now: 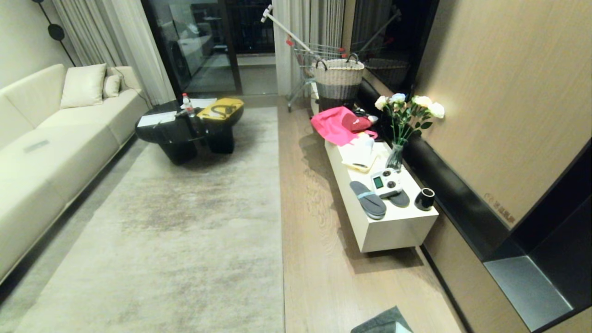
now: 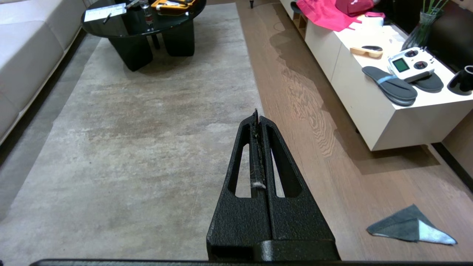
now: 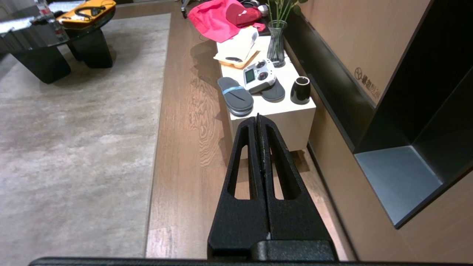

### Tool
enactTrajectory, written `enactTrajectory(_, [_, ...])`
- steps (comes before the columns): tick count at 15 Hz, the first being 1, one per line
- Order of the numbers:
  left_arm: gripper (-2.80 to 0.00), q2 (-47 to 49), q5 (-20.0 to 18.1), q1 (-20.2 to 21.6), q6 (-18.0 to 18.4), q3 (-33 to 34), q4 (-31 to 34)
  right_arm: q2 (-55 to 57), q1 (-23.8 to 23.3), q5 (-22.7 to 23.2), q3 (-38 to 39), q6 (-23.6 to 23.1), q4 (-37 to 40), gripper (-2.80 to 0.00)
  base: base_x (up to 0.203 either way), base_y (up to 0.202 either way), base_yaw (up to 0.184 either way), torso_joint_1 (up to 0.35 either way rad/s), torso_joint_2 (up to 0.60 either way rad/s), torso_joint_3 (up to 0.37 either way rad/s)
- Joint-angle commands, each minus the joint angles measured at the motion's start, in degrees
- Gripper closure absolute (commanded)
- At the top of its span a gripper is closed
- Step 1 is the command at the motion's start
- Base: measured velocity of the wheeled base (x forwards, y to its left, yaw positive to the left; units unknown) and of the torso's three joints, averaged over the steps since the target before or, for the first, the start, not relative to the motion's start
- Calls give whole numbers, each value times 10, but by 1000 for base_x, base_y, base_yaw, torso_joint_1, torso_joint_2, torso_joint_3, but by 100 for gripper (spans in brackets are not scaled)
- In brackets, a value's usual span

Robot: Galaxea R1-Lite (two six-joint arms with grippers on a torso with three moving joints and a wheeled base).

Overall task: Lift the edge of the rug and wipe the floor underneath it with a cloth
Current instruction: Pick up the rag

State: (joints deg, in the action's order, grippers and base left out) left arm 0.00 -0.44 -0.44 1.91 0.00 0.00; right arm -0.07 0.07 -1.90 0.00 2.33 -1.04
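Note:
A large beige-grey rug (image 1: 185,222) lies flat, its straight rug edge (image 1: 280,222) running along the strip of wood floor (image 1: 319,259). The cloth (image 1: 381,321), dark grey with a pale corner, lies on the floor at the near right; the left wrist view shows the cloth (image 2: 410,226) too. My left gripper (image 2: 257,112) hangs shut and empty above the rug edge (image 2: 255,88). My right gripper (image 3: 258,116) is shut and empty above the floor (image 3: 184,155), near the white bench. Neither arm shows in the head view.
A low white bench (image 1: 393,226) along the right wall carries slippers (image 1: 368,200), a remote, a dark cup (image 1: 424,199), a flower vase (image 1: 396,157) and pink fabric (image 1: 335,125). A black coffee table (image 1: 185,127) stands on the rug's far end, a cream sofa (image 1: 51,138) at left.

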Motion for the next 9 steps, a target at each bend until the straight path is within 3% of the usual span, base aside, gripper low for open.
enactTrajectory(1, [0,0,0,0,0,0,0,1,0,0,0,2,0,0,0,0,0,0,0,0])
enactTrajectory(9, [0,0,0,0,0,0,-1,1,0,0,0,2,0,0,0,0,0,0,0,0])
